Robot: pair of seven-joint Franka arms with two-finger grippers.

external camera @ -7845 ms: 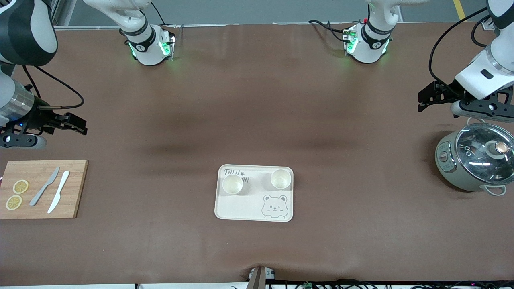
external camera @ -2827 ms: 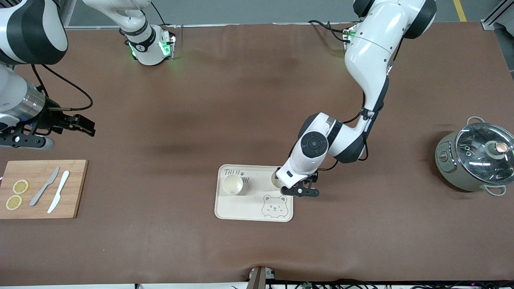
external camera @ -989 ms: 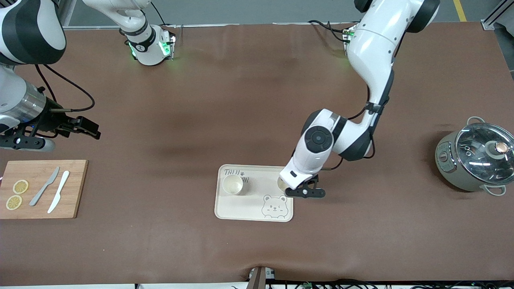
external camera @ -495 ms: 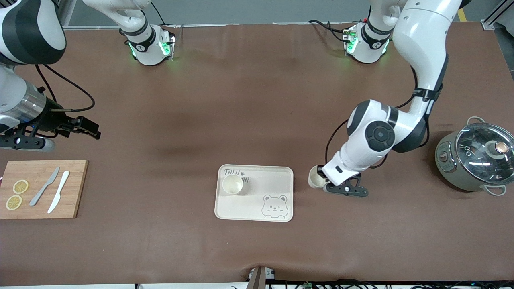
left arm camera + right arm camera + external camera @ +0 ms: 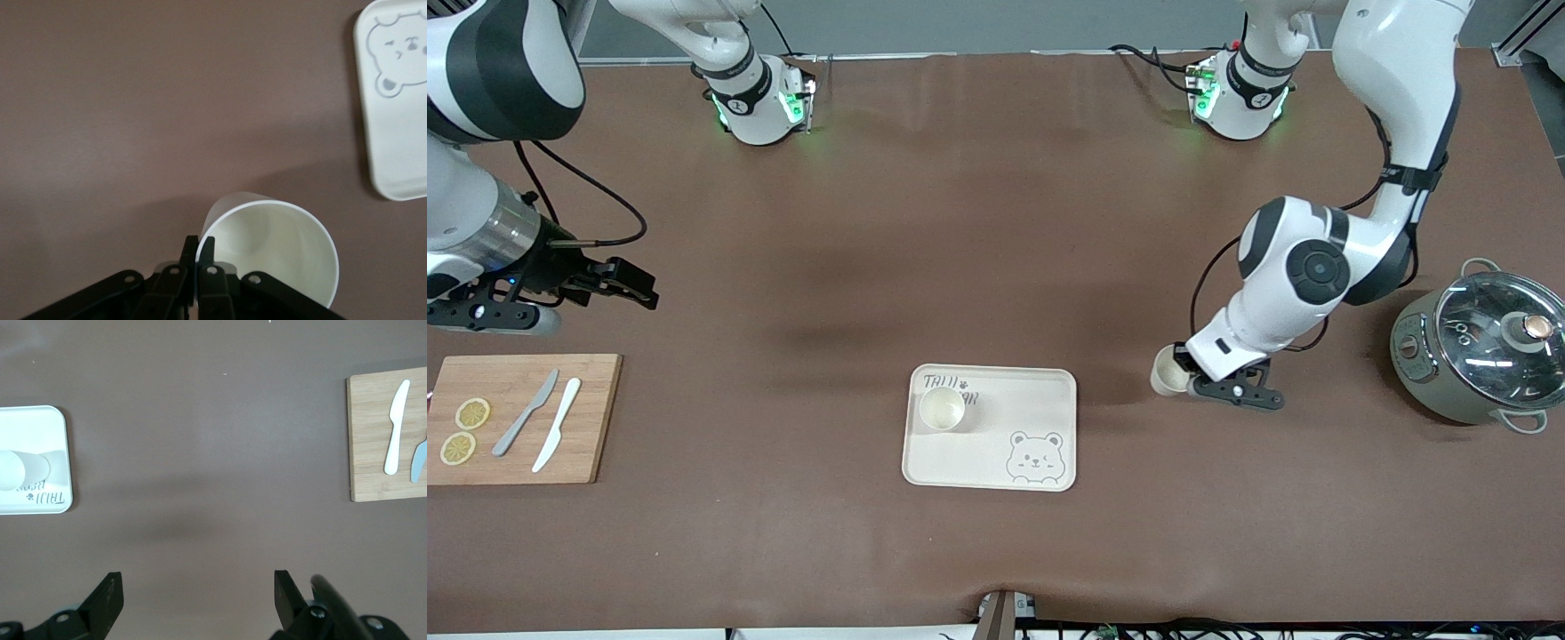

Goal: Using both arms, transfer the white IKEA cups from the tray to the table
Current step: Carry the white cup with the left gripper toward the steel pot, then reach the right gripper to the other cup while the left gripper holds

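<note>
One white cup (image 5: 1165, 380) is pinched by its rim in my left gripper (image 5: 1181, 373), which is shut on it over the bare brown table between the bear tray (image 5: 996, 427) and the pot. In the left wrist view the cup (image 5: 273, 247) shows its open mouth, with my left gripper (image 5: 198, 243) clamped on its wall and the tray's corner (image 5: 400, 100) off to one side. The other white cup (image 5: 942, 410) stands upright on the tray, at the corner with the writing. My right gripper (image 5: 636, 289) hangs open and empty over the table near the cutting board. Its wrist view shows the right gripper (image 5: 198, 587), the tray (image 5: 47, 433) and that cup (image 5: 20, 470).
A grey pot with a glass lid (image 5: 1480, 347) stands at the left arm's end of the table. A wooden cutting board (image 5: 516, 444) with two knives (image 5: 543, 422) and lemon slices (image 5: 464, 429) lies at the right arm's end. The cutting board (image 5: 373, 453) also shows in the right wrist view.
My left gripper has carried one cup off the tray toward the left arm's end, now over bare table. The right gripper has crept slightly toward the table's middle.
</note>
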